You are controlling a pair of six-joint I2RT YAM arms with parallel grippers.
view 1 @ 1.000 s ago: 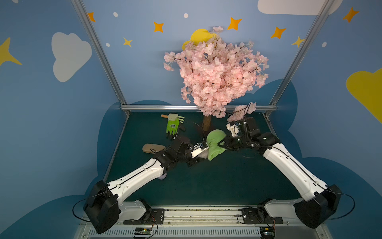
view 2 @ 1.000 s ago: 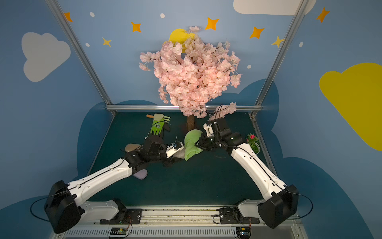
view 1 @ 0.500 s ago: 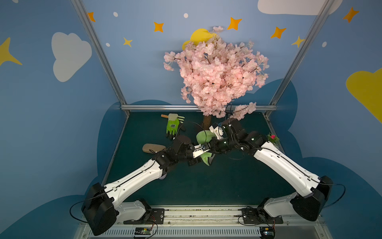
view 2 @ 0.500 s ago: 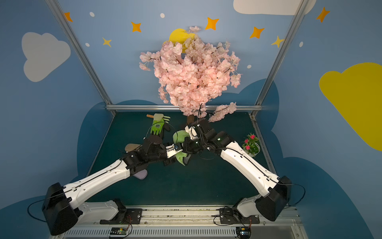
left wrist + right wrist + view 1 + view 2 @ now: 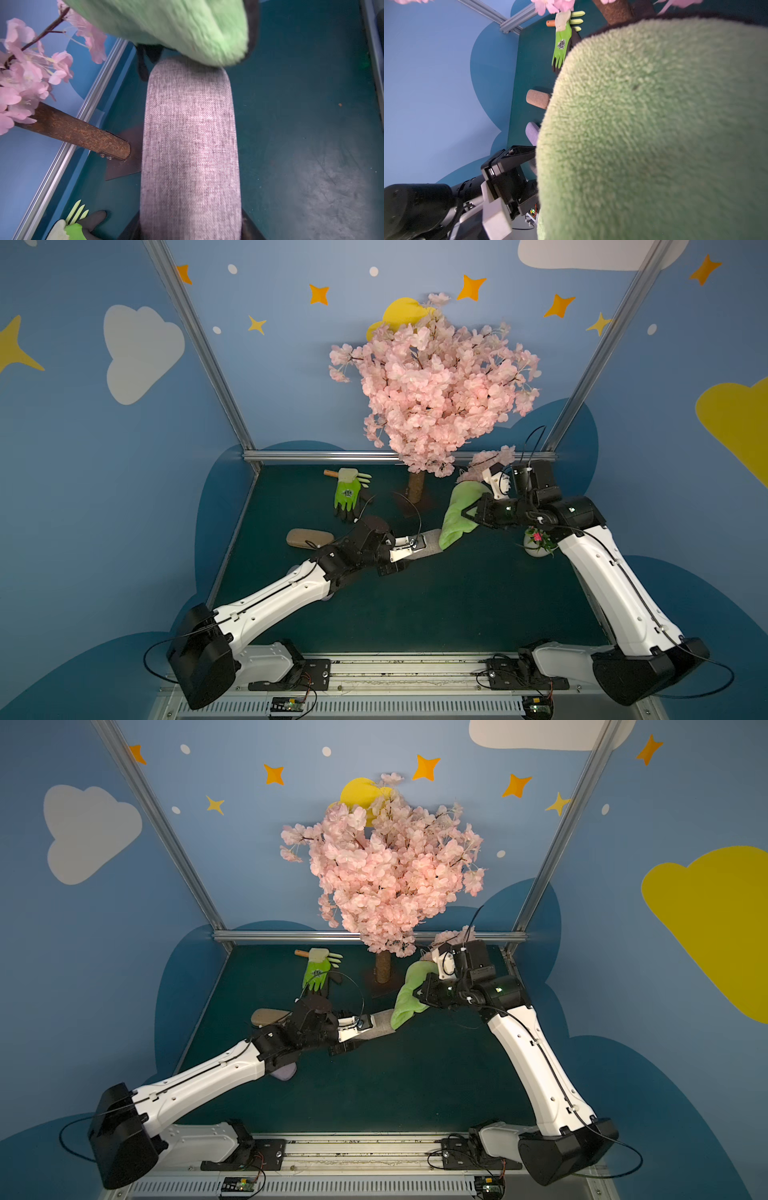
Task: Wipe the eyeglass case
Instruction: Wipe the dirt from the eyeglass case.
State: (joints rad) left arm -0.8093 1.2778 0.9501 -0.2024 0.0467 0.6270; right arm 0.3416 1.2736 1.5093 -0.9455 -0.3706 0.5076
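Observation:
The eyeglass case (image 5: pixel 430 545) (image 5: pixel 380 1027) is a long grey fabric case. My left gripper (image 5: pixel 409 549) (image 5: pixel 359 1029) is shut on its near end and holds it level above the mat. In the left wrist view the case (image 5: pixel 190 145) runs away from the dark fingers (image 5: pixel 129 228) on both its sides. A fluffy green cloth (image 5: pixel 457 514) (image 5: pixel 409 994) hangs from my right gripper (image 5: pixel 471 512) (image 5: pixel 419 992), which is shut on it. The cloth (image 5: pixel 176 27) lies over the case's far tip. In the right wrist view the cloth (image 5: pixel 654 135) hides the right jaws.
A tan case (image 5: pixel 309 538) (image 5: pixel 538 98) lies on the mat to the left, and a purple case (image 5: pixel 282 1073) (image 5: pixel 532 131) shows under the left arm. A green glove (image 5: pixel 348 493) lies at the back, beside the blossom tree's trunk (image 5: pixel 415 489). A small flower pot (image 5: pixel 538 543) stands under the right arm.
The right gripper swept the cloth left along the case, then came back right; the cloth now covers only the far tip. The left arm has kept the case almost still.

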